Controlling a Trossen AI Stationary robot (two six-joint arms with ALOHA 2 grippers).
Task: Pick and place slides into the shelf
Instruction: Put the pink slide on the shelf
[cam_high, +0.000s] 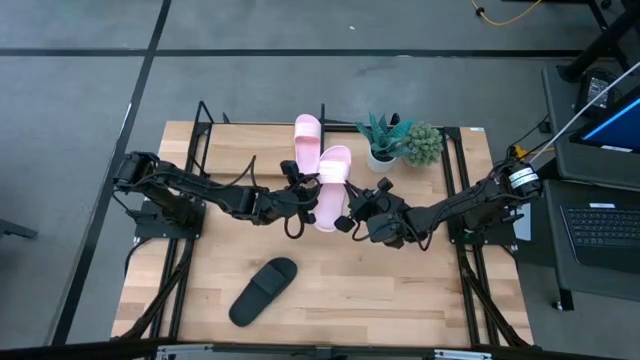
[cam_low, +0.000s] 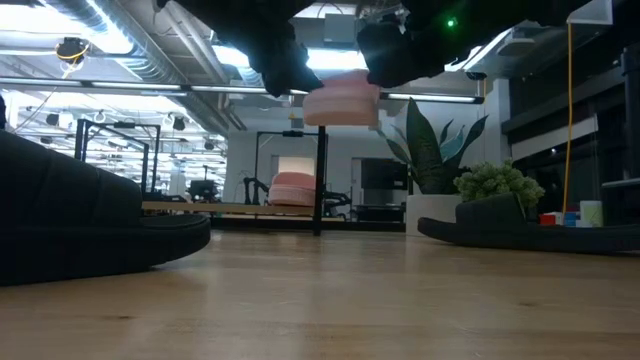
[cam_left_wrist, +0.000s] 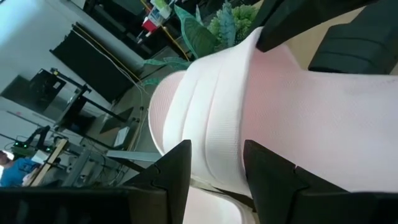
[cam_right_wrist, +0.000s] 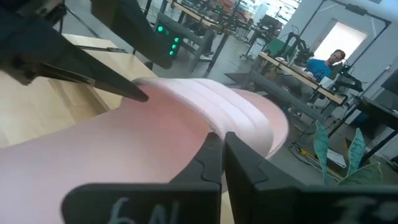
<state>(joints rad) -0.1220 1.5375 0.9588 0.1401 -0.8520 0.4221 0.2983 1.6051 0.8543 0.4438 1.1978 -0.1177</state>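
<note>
Wood table (cam_high: 380, 300), both grippers up mid-table at one pink slide (cam_high: 331, 186) in the air: left gripper (cam_high: 298, 190) is still open around its strap, right gripper (cam_high: 349, 214) pinches its edge. Looks light, bendy foam; I'd grab the strap.

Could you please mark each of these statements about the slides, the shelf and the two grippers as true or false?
1. Both grippers hold the same pink slide in the air. False: only the right gripper grips it, with the left still open around its strap, and the low view shows it off the table.
2. A pink slide already sits in the shelf. True.
3. The black slide is in the shelf. False: it lies on the table's near side.
4. The potted plants stand at the table's front left corner. False: they stand at the back, right of the shelf.
</note>
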